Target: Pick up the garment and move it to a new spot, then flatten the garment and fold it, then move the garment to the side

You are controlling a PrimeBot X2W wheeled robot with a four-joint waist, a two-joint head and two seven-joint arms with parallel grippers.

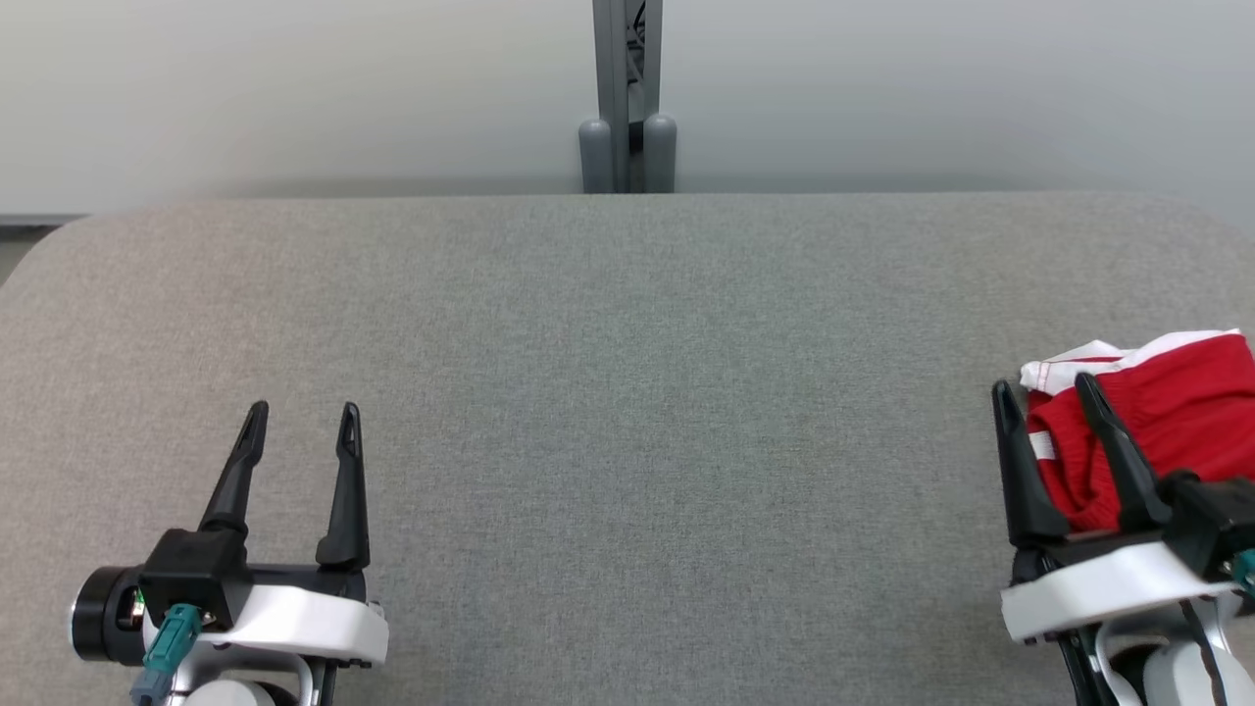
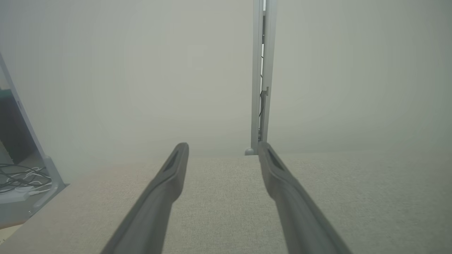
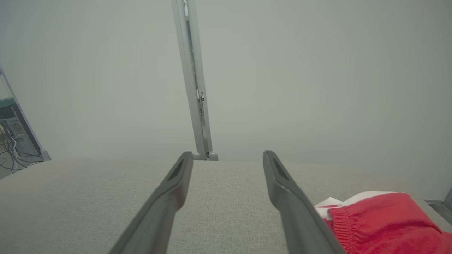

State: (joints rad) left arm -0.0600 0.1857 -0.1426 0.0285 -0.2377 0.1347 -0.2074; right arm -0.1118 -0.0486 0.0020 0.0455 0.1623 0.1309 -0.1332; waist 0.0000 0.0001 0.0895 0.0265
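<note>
Left tool (image 1: pixel 303 410) and right tool (image 1: pixel 1041 384) released, empty; compact red-and-white fabric garment (image 1: pixel 1186 392) at grey tabletop's (image 1: pixel 627 392) right edge, likely already folded and set aside.

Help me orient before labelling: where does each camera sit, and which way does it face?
Head view: on the head, facing forward and down at the grey table; left gripper lower left, right gripper lower right.
Left wrist view: on that wrist, facing along its open fingers across the table to a post.
Right wrist view: on that wrist, facing likewise; red garment right of its fingers.
Shared: garment, in head and right wrist views.
</note>
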